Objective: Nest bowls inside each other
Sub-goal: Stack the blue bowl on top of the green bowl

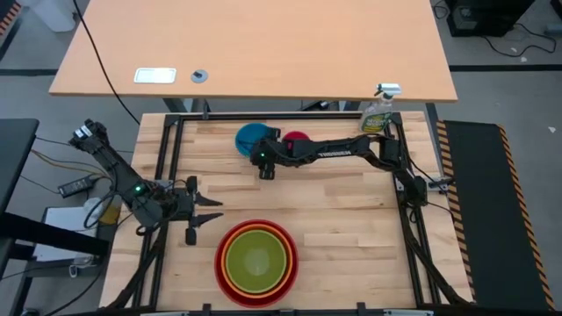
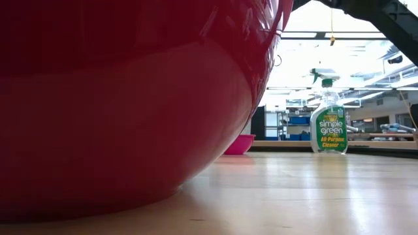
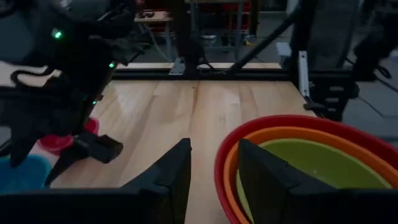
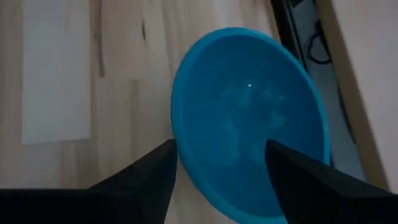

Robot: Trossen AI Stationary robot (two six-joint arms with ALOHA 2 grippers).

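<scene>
A red bowl [image 1: 256, 262] near the table's front edge holds an orange bowl [image 3: 249, 140], and a lime green bowl [image 1: 256, 259] sits inside that. A blue bowl [image 1: 249, 136] and a magenta bowl [image 1: 299, 138] stand side by side on the table at the far middle. My right gripper [image 4: 221, 146] hangs open over the blue bowl [image 4: 249, 118]. One finger is outside the bowl's rim and the other is above its inside, and no touch shows. My left gripper [image 1: 207, 211] stands open and empty to the left of the red bowl [image 3: 261, 124].
A green spray bottle [image 1: 379, 112] stands at the table's far right corner, also seen in the low view as the bottle [image 2: 328, 124]. The black frame rails [image 1: 167, 167] run along the table's sides. Bare wood lies between the two bowl groups.
</scene>
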